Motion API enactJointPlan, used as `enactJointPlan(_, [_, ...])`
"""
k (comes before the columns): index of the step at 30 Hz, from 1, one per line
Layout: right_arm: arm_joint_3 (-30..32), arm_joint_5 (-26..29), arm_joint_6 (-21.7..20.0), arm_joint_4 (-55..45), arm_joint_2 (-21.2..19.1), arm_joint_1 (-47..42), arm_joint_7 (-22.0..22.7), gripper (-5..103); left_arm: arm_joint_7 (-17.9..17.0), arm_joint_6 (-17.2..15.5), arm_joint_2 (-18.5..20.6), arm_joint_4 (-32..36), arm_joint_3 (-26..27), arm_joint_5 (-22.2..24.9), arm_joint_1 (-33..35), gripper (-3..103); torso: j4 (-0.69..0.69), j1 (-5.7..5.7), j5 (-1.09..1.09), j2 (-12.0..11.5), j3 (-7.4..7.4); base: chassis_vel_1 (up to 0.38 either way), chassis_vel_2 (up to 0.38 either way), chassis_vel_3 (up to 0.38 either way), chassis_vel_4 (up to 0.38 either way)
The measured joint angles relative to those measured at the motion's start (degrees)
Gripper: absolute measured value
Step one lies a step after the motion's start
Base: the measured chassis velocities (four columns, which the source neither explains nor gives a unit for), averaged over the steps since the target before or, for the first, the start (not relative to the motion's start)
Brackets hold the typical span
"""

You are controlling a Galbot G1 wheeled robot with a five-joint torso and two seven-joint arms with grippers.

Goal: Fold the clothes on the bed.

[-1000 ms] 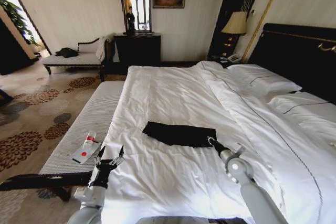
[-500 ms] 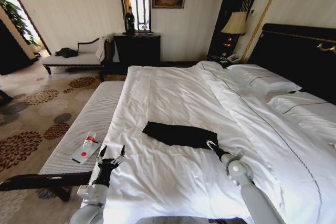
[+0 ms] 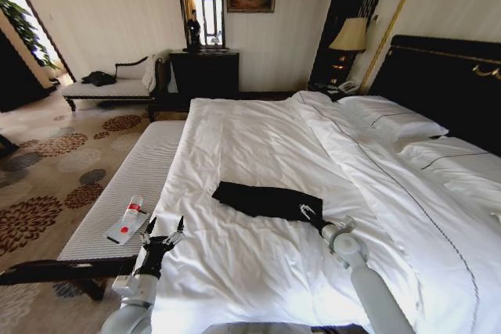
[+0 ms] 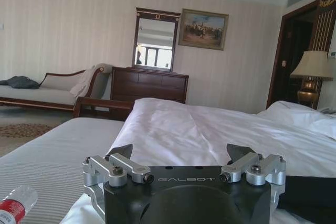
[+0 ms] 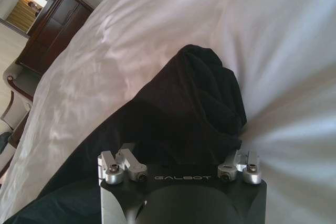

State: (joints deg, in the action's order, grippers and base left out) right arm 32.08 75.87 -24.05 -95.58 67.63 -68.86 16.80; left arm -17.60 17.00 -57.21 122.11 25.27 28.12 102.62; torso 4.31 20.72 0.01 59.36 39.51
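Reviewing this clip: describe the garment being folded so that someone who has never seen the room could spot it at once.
Start at the big white bed with the dark headboard. Near its foot end, on the duvet, lies a small black top, bunched into a long strip, with the right gripper at its end. It is the one dark item on the white bedding.

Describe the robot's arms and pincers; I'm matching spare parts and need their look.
Both arms are pale grey-white tubes with rounded joints. The left pincer and right pincer each have a black housing, which the wrist views show stamped "GALBOT" in grey, with silver metal linkage brackets fixed by dark screws, and dark tapered fingers.
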Motion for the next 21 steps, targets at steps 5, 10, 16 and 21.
enactJointPlan(5, [-0.09, 0.53, -0.03, -0.58, -0.08, 0.37, 0.23, 63, -0.08, 0.01, -0.02, -0.06, 0.01, 0.0, -0.3, 100, 0.0, 0.01, 0.01, 0.0, 0.0, 0.0, 0.0, 0.0, 0.0])
enactJointPlan(10, [-0.11, 0.58, -0.04, -0.85, -0.06, 0.13, 0.54, 40, -0.27, 0.06, -0.03, 0.14, 0.18, 0.17, -0.36, 100, 0.01, 0.01, 0.02, 0.0, 0.0, 0.0, 0.0, 0.0, 0.0])
enactJointPlan(16, [-0.12, 0.41, 0.08, -0.85, -0.12, -0.07, 0.52, 19, -0.29, 0.17, -0.43, 0.46, 0.54, 0.13, 0.19, 100, 0.01, 0.01, 0.03, 0.0, 0.0, 0.0, 0.0, 0.0, 0.0])
enactJointPlan(21, [0.33, -0.8, 0.74, -1.81, -0.83, -0.76, 0.22, 9, -0.29, 0.27, -0.62, 0.97, 1.15, -0.05, 0.89, 100, 0.01, 0.0, 0.01, 0.0, -0.01, 0.0, 0.0, 0.0, 0.0])
